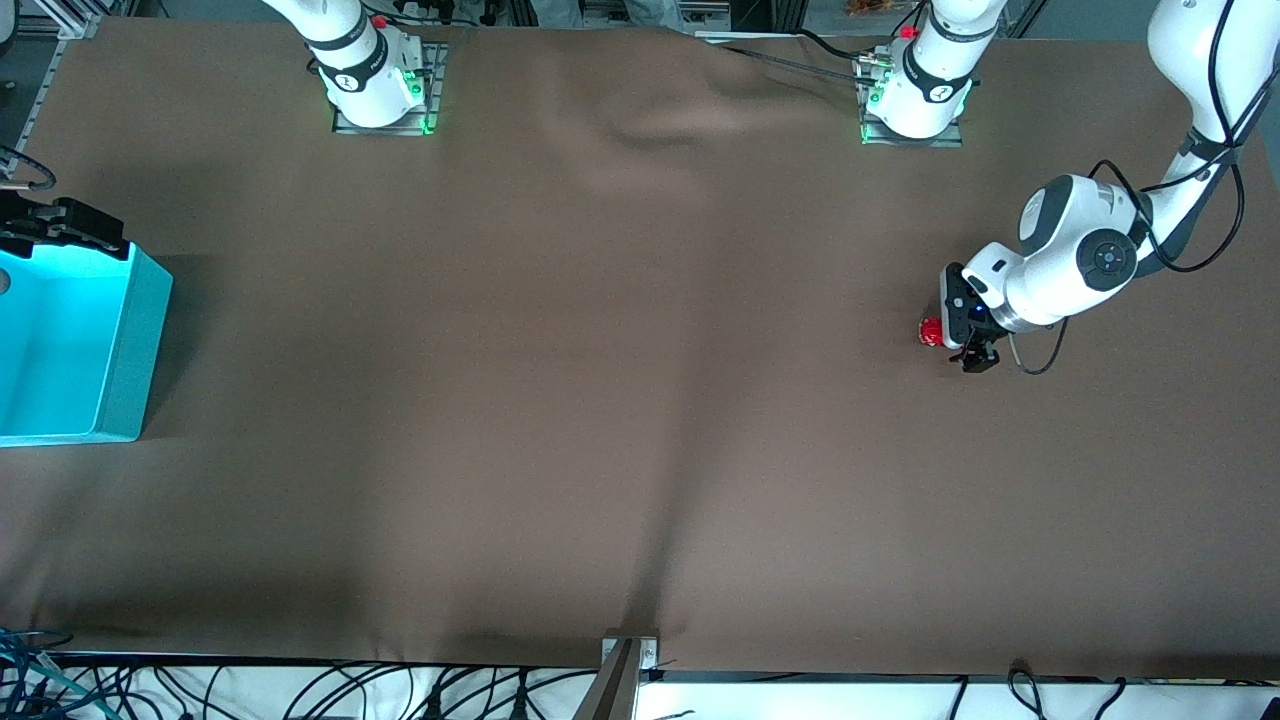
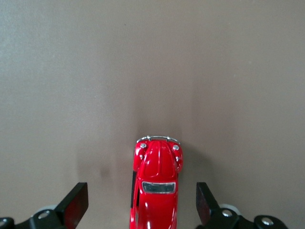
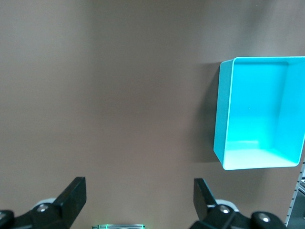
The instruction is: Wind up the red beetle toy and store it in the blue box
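My left gripper (image 2: 141, 206) straddles the red beetle toy (image 2: 156, 185), jaws wide — I'd close squarely; right gripper (image 3: 139, 199) waits, wide too.

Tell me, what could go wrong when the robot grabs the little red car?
The red beetle toy sits between the left gripper's open fingers, not yet pinched; being tiny and on wheels, it might roll or slip away as they close. The blue box stands at the right arm's end of the table, so a long carry could mean a drop. The right gripper waits open.
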### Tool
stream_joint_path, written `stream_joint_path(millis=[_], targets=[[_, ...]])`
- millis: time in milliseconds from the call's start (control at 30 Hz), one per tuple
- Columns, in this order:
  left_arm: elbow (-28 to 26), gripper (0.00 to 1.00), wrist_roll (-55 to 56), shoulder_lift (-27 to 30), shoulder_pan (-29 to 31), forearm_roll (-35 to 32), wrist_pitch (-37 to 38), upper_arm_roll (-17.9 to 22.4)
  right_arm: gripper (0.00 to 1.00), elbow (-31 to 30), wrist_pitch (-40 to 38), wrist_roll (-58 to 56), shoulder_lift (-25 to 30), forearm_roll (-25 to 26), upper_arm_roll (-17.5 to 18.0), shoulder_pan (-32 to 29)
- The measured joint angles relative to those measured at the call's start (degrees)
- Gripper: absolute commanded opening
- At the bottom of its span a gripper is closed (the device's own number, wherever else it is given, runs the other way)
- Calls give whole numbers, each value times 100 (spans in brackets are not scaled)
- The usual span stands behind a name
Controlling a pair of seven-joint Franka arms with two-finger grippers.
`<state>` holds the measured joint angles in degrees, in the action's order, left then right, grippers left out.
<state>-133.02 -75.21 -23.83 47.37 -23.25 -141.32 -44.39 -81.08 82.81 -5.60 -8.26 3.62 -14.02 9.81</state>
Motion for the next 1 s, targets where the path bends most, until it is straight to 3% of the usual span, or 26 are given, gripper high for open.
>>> stream_joint_path(millis=[867, 967, 1000], targets=[[-334, 100, 190, -75, 75, -151, -300, 108, 100, 0, 2, -3, 0, 0, -100, -24], [-358, 89, 190, -75, 75, -157, -336, 142, 100, 0, 2, -3, 0, 0, -100, -24], [-364, 81, 190, -76, 75, -165, -346, 153, 100, 0, 2, -3, 0, 0, -100, -25]])
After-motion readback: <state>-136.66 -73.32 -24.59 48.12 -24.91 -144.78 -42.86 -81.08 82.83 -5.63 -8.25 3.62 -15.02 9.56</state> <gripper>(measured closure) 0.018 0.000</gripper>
